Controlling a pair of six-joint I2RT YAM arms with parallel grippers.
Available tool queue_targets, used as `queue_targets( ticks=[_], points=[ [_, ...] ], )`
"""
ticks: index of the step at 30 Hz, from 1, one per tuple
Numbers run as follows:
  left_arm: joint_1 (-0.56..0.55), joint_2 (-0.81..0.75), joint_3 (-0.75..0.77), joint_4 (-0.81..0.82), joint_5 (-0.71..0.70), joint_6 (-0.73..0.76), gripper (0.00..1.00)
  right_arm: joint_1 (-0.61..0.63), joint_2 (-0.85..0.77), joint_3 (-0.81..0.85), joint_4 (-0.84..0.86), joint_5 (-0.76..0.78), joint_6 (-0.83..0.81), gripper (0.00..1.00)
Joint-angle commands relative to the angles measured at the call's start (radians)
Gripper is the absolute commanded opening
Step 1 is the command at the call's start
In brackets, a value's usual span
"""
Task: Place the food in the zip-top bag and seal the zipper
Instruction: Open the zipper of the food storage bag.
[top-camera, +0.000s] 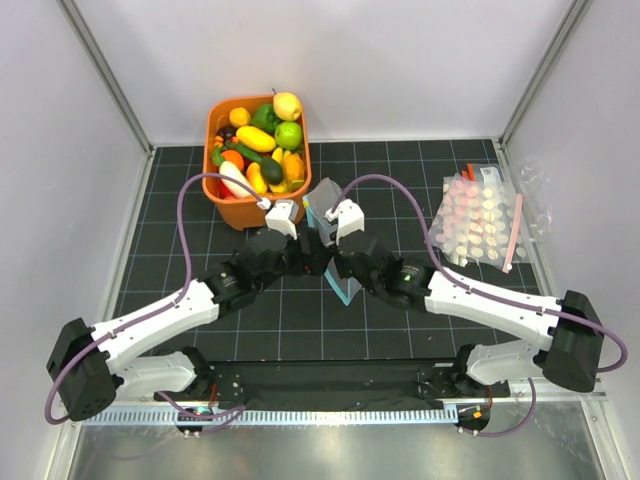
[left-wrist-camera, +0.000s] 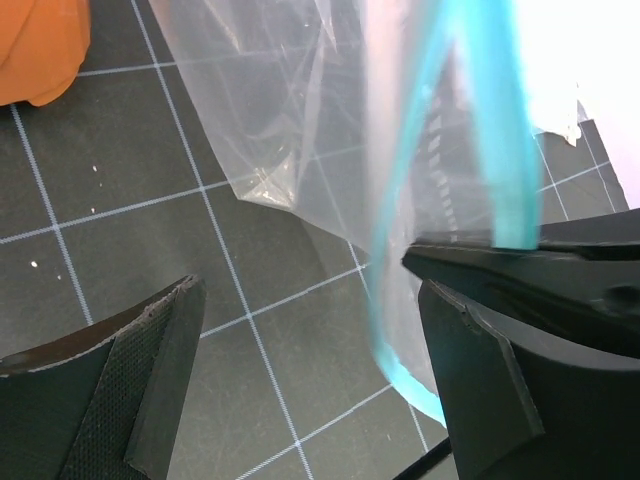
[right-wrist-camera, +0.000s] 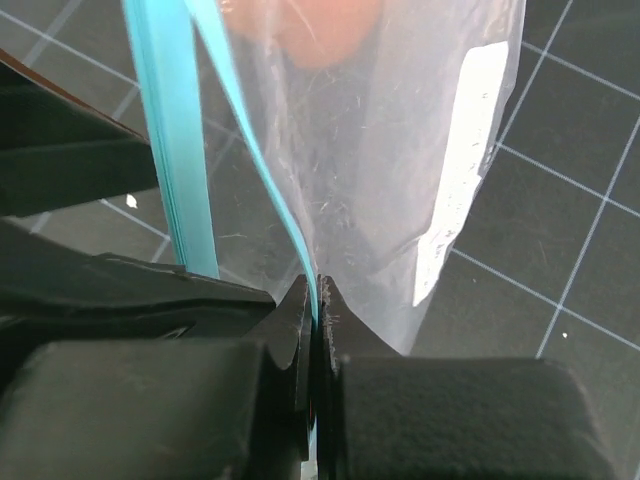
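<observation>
Black gridded tabletop (top-camera: 400, 170), white walls (top-camera: 400, 60) around. Your right claw (right-wrist-camera: 318, 300) clenched on zipper (right-wrist-camera: 170, 150) of zip-top bag (top-camera: 322, 200), held at centre; your left claw (left-wrist-camera: 310, 288) released beside it. Food (top-camera: 257, 140) in orange basket (top-camera: 245, 214) at 11 o'clock; pink-dotted packs (top-camera: 480, 225) at 3 o'clock.

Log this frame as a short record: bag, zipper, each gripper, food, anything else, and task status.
zip-top bag: held up between the two arms, in front of the orange basket
zipper: unsealed, its two teal strips apart
left gripper: jaws open, one on either side of the bag's edge
right gripper: jaws shut on the zipper
food: piled in the basket; none visible in the bag from above
other: pink-dotted packs lying at the right
status: filling not yet started
</observation>
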Motion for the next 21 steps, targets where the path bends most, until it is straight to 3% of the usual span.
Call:
queue_targets(
  ticks=[1,8,11,14,15,18,21],
  points=[
    [0.001,-0.010,0.017,0.014,-0.036,0.004,0.91,0.005,-0.049,-0.011,0.087,-0.011,0.020,0.01],
    [0.002,0.004,0.018,0.031,-0.028,0.011,0.83,0.003,-0.081,-0.039,0.133,-0.126,0.014,0.01],
    [0.001,0.025,0.027,0.031,-0.017,0.015,0.67,0.005,-0.090,-0.042,0.137,-0.140,0.012,0.01],
    [0.002,0.039,0.037,0.033,0.000,0.016,0.40,0.005,-0.097,-0.039,0.128,-0.131,0.011,0.01],
    [0.002,0.045,0.040,0.033,0.007,0.018,0.25,0.005,-0.095,-0.033,0.121,-0.102,0.014,0.01],
    [0.001,0.048,0.046,0.034,0.021,0.024,0.02,0.005,-0.084,-0.007,0.071,-0.039,0.018,0.01],
    [0.001,0.045,0.046,0.028,0.017,0.025,0.00,0.005,-0.057,0.031,-0.001,0.082,0.028,0.01]
  ],
)
